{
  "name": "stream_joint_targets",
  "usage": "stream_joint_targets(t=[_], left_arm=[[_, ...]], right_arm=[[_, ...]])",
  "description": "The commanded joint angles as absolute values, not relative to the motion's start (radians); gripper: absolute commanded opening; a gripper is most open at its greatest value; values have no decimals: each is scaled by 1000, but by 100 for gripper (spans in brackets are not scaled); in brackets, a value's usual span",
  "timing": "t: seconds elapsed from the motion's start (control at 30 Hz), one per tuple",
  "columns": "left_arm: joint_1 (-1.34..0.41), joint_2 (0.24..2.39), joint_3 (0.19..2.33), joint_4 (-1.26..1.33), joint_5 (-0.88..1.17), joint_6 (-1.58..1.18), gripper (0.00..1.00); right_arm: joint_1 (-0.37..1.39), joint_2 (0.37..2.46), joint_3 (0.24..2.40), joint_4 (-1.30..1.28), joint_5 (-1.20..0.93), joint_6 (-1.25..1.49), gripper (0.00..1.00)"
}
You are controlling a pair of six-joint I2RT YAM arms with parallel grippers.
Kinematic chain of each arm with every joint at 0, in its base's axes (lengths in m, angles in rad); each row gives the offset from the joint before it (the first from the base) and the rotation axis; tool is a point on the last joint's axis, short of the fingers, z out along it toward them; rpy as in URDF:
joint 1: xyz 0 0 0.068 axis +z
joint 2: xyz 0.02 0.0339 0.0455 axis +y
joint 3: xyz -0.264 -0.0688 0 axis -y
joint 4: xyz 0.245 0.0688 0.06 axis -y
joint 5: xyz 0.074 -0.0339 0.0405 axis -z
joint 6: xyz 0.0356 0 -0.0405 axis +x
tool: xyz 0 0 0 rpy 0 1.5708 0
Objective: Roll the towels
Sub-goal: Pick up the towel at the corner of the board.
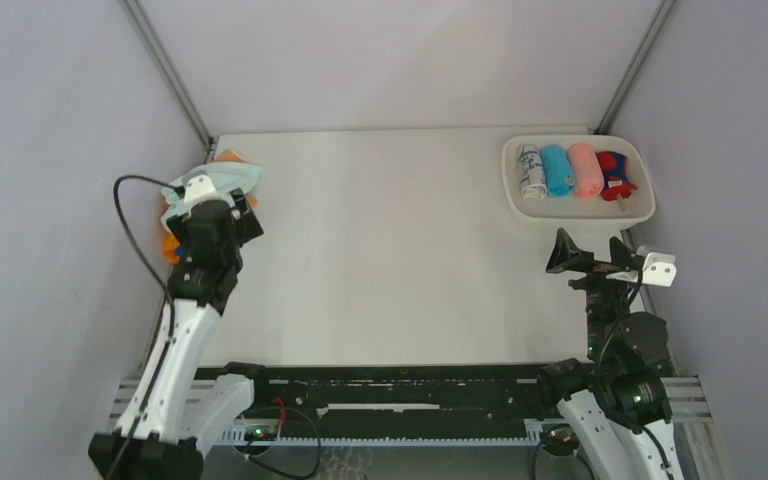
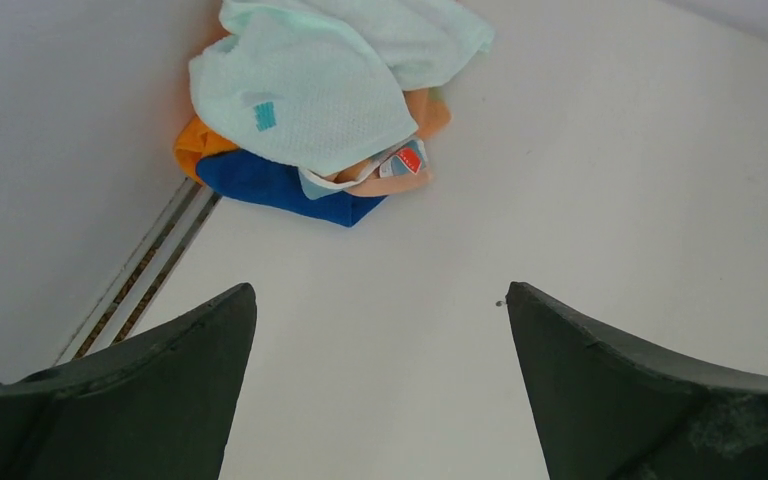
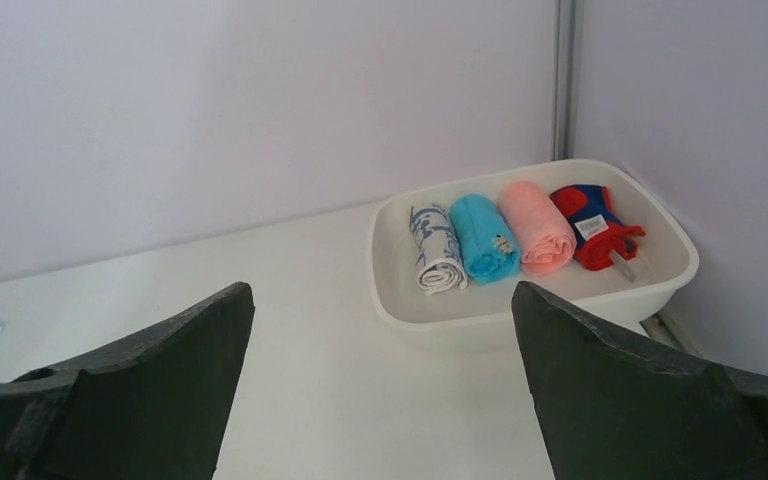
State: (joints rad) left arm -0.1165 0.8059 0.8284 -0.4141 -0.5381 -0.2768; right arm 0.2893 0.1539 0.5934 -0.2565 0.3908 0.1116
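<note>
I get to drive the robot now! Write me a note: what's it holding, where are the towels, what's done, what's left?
Left end effector: open, empty, pointed toward the towel heap.
Right end effector: open, empty, facing the white tray.
Done: four rolled towels lie side by side in the tray: patterned white, turquoise, pink, red-and-blue.
Left: the heap in the far left corner is unrolled: mint towel on top, orange, dark blue and peach underneath.

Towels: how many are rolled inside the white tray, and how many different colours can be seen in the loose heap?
Rolled, in the tray: 4 (patterned white, turquoise, pink, red-blue)
Loose, heaped: 4 visible (mint, orange, dark blue, peach)
Total: 8 visible
</note>
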Motion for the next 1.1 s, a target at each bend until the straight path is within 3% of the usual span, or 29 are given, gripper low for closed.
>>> stream_joint_targets(t=[0.0, 0.3, 0.67, 0.87, 1.07], left_arm=[[-35, 1019, 1006, -457, -451, -357, 100], [206, 1416, 1202, -436, -273, -514, 100], [259, 1801, 1551, -485, -298, -485, 94], [286, 2001, 1712, -565, -293, -482, 83], [300, 2060, 1747, -581, -281, -457, 56]], right_arm=[[287, 128, 592, -226, 373, 116, 100], [303, 97, 592, -245, 345, 119, 100], [310, 91, 592, -254, 326, 114, 100], [310, 91, 589, -247, 325, 104, 100], [322, 74, 580, -231, 302, 105, 100]])
